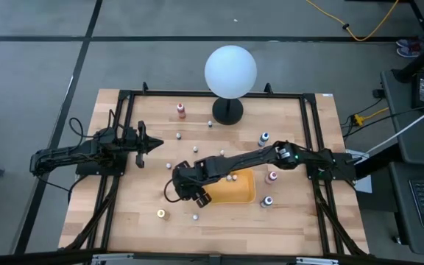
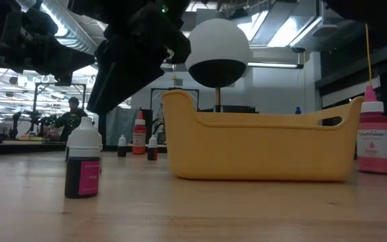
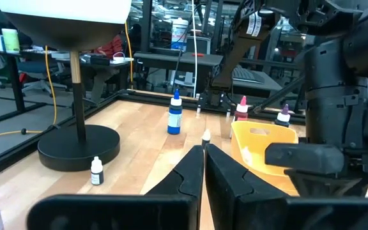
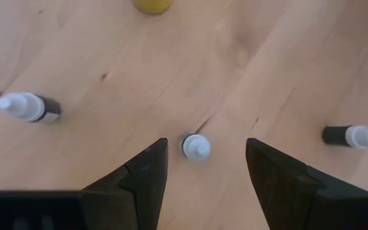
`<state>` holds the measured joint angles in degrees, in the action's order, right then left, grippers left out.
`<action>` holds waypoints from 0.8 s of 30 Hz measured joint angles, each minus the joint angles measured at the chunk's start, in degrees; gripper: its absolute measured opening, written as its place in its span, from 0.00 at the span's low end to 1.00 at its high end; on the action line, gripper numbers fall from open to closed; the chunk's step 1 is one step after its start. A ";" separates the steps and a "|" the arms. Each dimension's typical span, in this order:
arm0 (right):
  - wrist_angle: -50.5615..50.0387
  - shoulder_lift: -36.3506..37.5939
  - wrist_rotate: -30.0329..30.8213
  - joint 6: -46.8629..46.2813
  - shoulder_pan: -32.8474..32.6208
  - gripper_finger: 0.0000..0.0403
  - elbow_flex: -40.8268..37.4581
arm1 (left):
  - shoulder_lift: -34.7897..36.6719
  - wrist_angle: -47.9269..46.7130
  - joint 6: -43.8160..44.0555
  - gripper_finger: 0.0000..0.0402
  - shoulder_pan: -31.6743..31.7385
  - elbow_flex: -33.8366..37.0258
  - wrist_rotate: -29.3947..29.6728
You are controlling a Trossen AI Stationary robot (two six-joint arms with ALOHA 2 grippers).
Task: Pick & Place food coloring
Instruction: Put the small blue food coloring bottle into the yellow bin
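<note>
Small food coloring bottles stand scattered on the wooden table: red (image 1: 181, 110), blue (image 1: 264, 138), pink (image 1: 272, 177), purple (image 1: 268, 200) and a yellowish one (image 1: 161, 213). Several tinier white-capped bottles stand around them. My right gripper (image 1: 192, 196) is open and hangs above the table left of the yellow tray (image 1: 249, 197), pointing down. In the right wrist view its fingers stand either side of a tiny upright white-capped bottle (image 4: 195, 147) below them, without touching it. My left gripper (image 1: 155, 143) is shut and empty at the table's left.
A lamp with a white globe (image 1: 230, 70) stands on a black base (image 1: 227, 112) at the far middle. Two tiny bottles (image 4: 27, 107) (image 4: 356, 135) flank the one under my right gripper. A dark-pink bottle (image 2: 84, 168) stands near the front edge.
</note>
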<state>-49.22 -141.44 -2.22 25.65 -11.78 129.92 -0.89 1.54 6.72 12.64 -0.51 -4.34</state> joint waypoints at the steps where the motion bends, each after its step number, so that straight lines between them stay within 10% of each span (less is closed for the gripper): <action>1: 0.01 -0.03 -0.04 0.00 0.04 0.52 -0.08 | -0.01 0.00 0.00 0.03 0.00 0.02 0.00; 24: 1.53 -3.22 -1.42 -2.95 1.19 0.49 -0.09 | 0.00 0.04 0.02 0.02 0.00 0.00 0.00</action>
<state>-47.69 -144.66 -3.64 22.70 -10.59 129.82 -0.89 1.58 6.74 12.64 -0.51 -4.34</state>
